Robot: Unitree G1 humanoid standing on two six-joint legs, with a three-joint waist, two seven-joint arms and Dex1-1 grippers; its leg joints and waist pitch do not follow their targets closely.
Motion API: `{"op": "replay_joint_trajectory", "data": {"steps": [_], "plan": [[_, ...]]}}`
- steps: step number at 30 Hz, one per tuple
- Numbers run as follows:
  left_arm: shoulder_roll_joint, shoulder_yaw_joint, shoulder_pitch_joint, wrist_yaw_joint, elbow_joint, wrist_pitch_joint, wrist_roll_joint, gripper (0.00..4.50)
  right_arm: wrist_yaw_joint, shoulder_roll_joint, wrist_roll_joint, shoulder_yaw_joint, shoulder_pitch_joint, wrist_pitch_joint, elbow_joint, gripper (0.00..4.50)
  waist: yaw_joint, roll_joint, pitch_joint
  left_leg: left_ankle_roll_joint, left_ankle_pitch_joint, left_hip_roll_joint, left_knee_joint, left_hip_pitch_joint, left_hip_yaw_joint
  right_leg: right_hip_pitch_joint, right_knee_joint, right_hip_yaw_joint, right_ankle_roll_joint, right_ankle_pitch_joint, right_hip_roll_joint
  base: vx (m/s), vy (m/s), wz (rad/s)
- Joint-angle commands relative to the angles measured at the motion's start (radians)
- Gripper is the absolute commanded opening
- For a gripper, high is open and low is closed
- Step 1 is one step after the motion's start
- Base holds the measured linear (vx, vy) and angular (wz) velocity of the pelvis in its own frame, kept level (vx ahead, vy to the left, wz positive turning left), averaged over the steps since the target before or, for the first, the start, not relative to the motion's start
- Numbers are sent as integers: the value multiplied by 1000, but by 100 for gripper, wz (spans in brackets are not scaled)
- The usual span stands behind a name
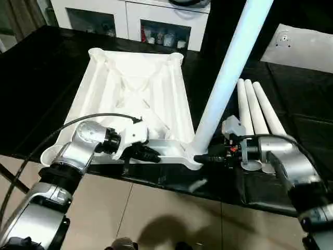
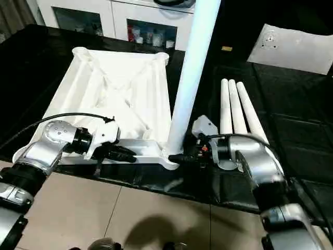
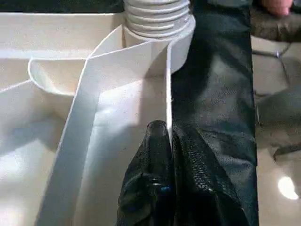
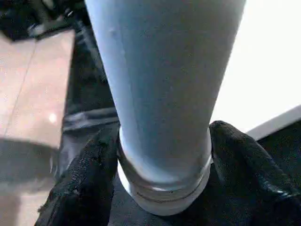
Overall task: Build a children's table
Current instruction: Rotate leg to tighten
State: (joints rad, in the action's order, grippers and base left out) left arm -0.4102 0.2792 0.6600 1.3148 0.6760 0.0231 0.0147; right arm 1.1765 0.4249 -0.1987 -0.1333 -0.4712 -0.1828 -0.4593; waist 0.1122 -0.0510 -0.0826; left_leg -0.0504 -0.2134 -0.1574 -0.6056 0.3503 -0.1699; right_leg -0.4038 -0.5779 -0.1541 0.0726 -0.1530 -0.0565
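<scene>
One leg is going in right now. The tabletop (image 1: 132, 99) lies upside down, ribbed underside up, across the centre-left of the head view on the black bench (image 1: 31, 73). At its near right corner the first leg (image 1: 223, 83) stands up and leans toward the upper right of the frame, its foot planted in that corner socket (image 1: 191, 156).

The right pincer (image 4: 162, 181) straddles the base of that leg, one black finger on each side, closed against it just above the collar. In the left wrist view the threaded end (image 3: 157, 16) still shows several turns above the socket, so my read is the leg is started but not screwed fully home.

The left pincer (image 3: 170, 155) is nipped shut on the thin near edge wall of the tabletop, steadying it.

Three more legs (image 1: 257, 117) lie side by side on the bench just right of the standing leg, in the middle right of the frame. The other sockets look empty, the far ones plainly so.

So: roughly the first quarter under way, three legs to fit, then flipping the table upright.
</scene>
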Motion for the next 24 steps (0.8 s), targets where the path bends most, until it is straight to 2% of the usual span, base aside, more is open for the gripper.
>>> {"op": "replay_joint_trajectory", "data": {"steps": [1,2,3,4,5,8,10,11,12,15,16,18,19,20,24], "plan": [[50,-53,28,-113,-45,-38,44,0,-71,-58,-32,-3,16,-62,28,272,-8,2,78,98,-42,-90,65,-3,29,70,78,81,64,-351,-125,0,0,0],[70,-70,25,-176,-55,-75,45,0,-158,-101,-15,3,25,-83,25,272,-9,1,77,92,-52,-87,66,-4,28,70,84,80,59,-373,-126,0,0,0],[70,-70,25,-176,-55,-75,45,0,-158,-101,-15,3,25,-83,25,272,-13,3,76,75,-63,-85,67,-6,28,69,89,78,52,-404,-126,0,0,0],[84,-82,23,-211,-63,-91,49,0,-200,-124,-1,1,26,-86,16,272,-16,1,76,71,-66,-82,67,-4,29,72,91,76,45,-419,-126,0,0,0],[106,-99,21,-252,-78,-127,61,0,-258,-158,15,3,25,-81,0,272,-28,-1,73,60,-73,-78,67,-2,28,71,97,75,27,-454,-126,0,0,0],[187,-130,16,-423,-137,-239,38,0,-499,-311,34,43,-15,-100,-80,272,-40,-2,74,55,-73,-74,66,-3,28,71,101,73,22,-475,-127,0,0,0],[219,-144,20,-494,-151,-283,28,0,-576,-355,41,56,-38,-105,-109,272,-52,-1,76,67,-47,-77,66,-1,29,71,95,77,35,-431,-123,0,0,0],[262,-161,25,-573,-171,-343,30,0,-673,-408,49,74,-69,-112,-145,272,-51,0,76,70,-42,-79,67,-2,30,71,92,77,41,-417,-125,0,0,0],[286,-166,29,-622,-180,-360,22,0,-717,-433,56,79,-88,-112,-164,272,-55,1,77,75,-29,-82,67,0,31,71,86,79,61,-383,-125,0,0,0],[326,-170,33,-684,-200,-391,16,0,-780,-468,75,80,-121,-114,-194,272,-54,0,82,100,11,-87,65,0,31,71,69,86,94,-281,-125,0,0,0],[354,-170,37,-731,-216,-403,6,0,-826,-495,72,102,-149,-126,-220,272,-56,2,86,121,42,-89,63,0,31,71,56,89,122,-208,-127,0,0,0],[374,-168,37,-749,-232,-417,4,0,-858,-511,72,126,-166,-114,-237,272,-55,-1,88,143,69,-86,60,2,29,73,48,91,139,-153,-127,0,0,0],[377,-166,36,-754,-237,-417,-3,0,-865,-513,75,131,-169,-105,-240,272,-55,-1,85,157,66,-84,60,2,27,71,51,90,141,-153,-127,0,0,0],[381,-165,34,-759,-244,-422,-10,0,-872,-515,78,134,-173,-97,-245,328,-55,-1,85,160,62,-83,60,2,27,73,53,89,138,-161,-126,0,0,0],[355,-147,20,-745,-250,-432,-34,0,-842,-495,74,139,-164,-78,-231,351,-58,2,81,156,23,-84,62,4,28,74,63,86,109,-220,-125,0,0,0]]}}
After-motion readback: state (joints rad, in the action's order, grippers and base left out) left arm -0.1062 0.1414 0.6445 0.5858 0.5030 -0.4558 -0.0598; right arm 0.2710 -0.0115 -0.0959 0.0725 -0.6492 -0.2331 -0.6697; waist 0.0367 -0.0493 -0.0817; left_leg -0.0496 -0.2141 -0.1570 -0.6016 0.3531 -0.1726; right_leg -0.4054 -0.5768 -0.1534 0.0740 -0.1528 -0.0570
